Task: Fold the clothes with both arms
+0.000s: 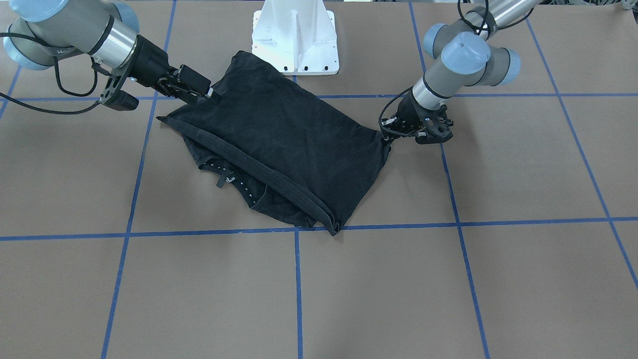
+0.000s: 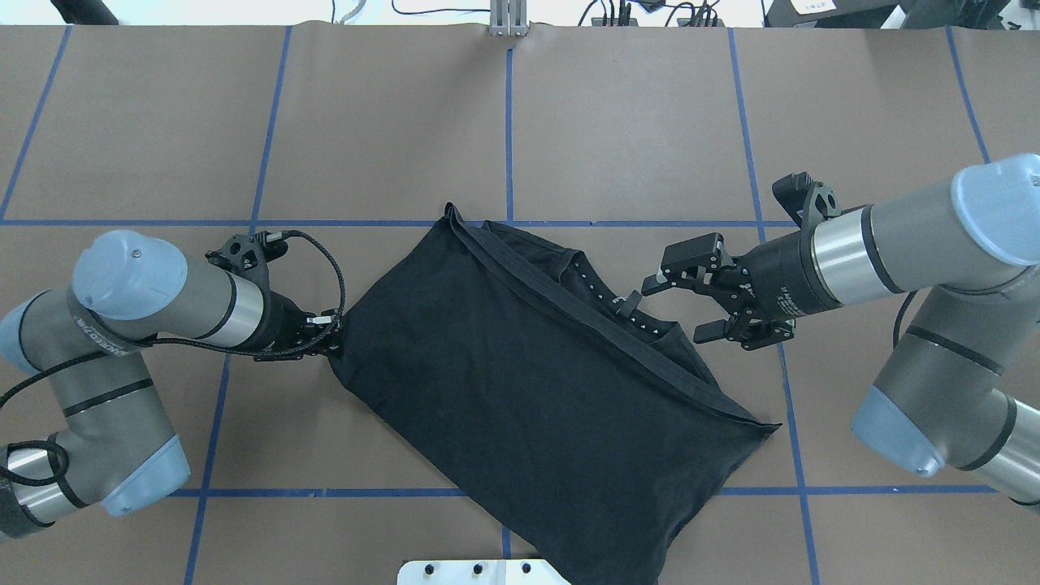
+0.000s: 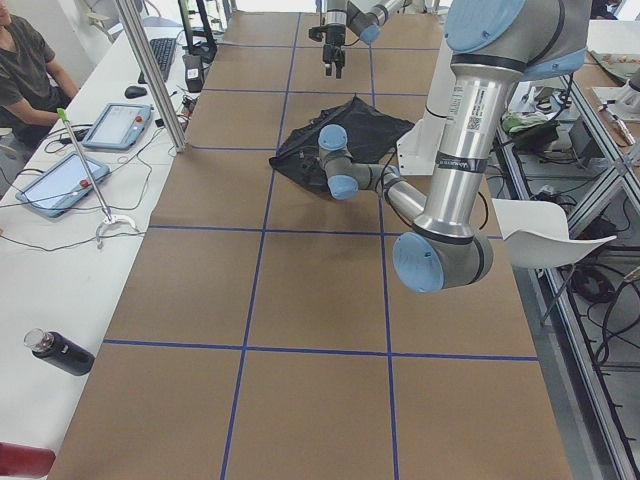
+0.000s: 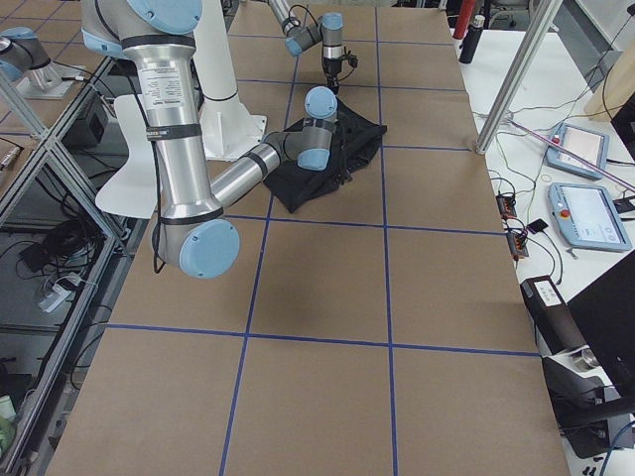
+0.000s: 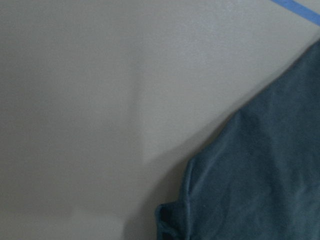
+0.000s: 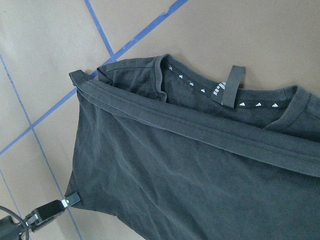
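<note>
Fingers pinching a corner of the black T-shirt at the left gripper, standing wide apart at the right gripper beside the collar.

Left wrist view is blurred; I resolve only T-shirt cloth on worktop. Overhead view's bottom edge crops the T-shirt's near corner.

One camera sits behind the robot, looking forward and down over the table. Another faces it from the opposite edge, steeply down. Two distant side cameras look along the table from either end. All four share the T-shirt. The right wrist camera hangs close above it. The left one, blurred, seems almost against the cloth.
</note>
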Motion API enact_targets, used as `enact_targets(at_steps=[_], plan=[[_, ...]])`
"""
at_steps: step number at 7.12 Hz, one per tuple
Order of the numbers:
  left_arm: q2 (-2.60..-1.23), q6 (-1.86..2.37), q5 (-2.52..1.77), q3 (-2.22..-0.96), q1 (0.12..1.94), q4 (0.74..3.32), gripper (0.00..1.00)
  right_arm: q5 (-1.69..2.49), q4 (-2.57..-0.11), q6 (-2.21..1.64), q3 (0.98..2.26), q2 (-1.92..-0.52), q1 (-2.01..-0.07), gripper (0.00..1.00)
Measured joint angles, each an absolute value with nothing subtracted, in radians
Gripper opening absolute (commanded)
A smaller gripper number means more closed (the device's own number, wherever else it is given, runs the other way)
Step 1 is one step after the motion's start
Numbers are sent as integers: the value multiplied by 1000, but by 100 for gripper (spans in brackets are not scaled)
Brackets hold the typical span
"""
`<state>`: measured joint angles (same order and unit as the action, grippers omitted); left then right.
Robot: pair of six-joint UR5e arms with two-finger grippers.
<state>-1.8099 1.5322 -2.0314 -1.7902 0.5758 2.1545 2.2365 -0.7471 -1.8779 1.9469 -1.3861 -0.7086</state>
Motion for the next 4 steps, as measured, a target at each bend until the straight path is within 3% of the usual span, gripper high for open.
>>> enact_targets(at_steps=[4], plan=[[-1854,1519,-2036,-1777,710,2000,0,2233,-748,-1879,1945,-1387,-709,100]])
